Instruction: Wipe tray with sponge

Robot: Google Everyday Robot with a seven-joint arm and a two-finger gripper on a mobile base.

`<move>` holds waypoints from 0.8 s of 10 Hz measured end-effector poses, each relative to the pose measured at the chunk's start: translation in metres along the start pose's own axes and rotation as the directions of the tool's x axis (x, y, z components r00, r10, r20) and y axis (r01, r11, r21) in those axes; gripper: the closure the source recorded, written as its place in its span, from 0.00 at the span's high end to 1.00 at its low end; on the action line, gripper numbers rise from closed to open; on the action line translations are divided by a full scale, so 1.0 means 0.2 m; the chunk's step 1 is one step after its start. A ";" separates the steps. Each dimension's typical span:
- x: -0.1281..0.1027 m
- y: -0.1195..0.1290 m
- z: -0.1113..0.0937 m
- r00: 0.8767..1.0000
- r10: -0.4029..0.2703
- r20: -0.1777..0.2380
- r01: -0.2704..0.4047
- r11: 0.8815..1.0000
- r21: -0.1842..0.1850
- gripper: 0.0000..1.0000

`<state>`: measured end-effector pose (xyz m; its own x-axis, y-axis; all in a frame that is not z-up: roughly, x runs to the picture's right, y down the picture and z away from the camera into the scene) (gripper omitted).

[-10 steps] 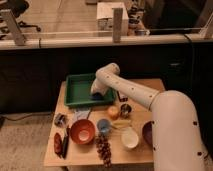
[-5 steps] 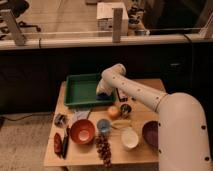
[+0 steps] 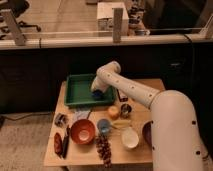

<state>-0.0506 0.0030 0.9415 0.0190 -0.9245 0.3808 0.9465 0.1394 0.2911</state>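
Observation:
The green tray [image 3: 79, 90] lies at the back left of the wooden table [image 3: 75, 155]. My gripper [image 3: 98, 93] reaches down into the tray's right part, with the white arm bending over the rim. It is shut on the small blue sponge [image 3: 97, 95], which rests on the tray floor near the right rim. The arm's wrist hides most of the gripper.
In front of the tray stand an orange-red bowl [image 3: 82, 131], a light-blue cup [image 3: 104, 125], a white bowl [image 3: 130, 137], grapes [image 3: 103, 149], an orange fruit [image 3: 114, 111] and a can [image 3: 126, 109]. A dark bowl [image 3: 147, 133] sits at the right edge. A glass barrier runs behind the table.
The gripper with the sponge slid to the right over the tray floor, then came back a little to the left. The tray and the other objects have not moved.

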 end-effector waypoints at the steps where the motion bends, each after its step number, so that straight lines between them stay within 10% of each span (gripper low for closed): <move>1: -0.06 -0.02 0.00 0.999 -0.040 0.024 0.040 0.999 0.012 0.00; 4: -0.17 0.05 -0.04 0.996 -0.068 0.058 0.067 0.998 0.016 0.00; 8: -0.02 0.21 -0.07 1.000 0.001 0.004 -0.001 1.000 0.017 0.00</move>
<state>-0.0066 0.0079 0.9400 0.0189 -0.9228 0.3848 0.9407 0.1468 0.3059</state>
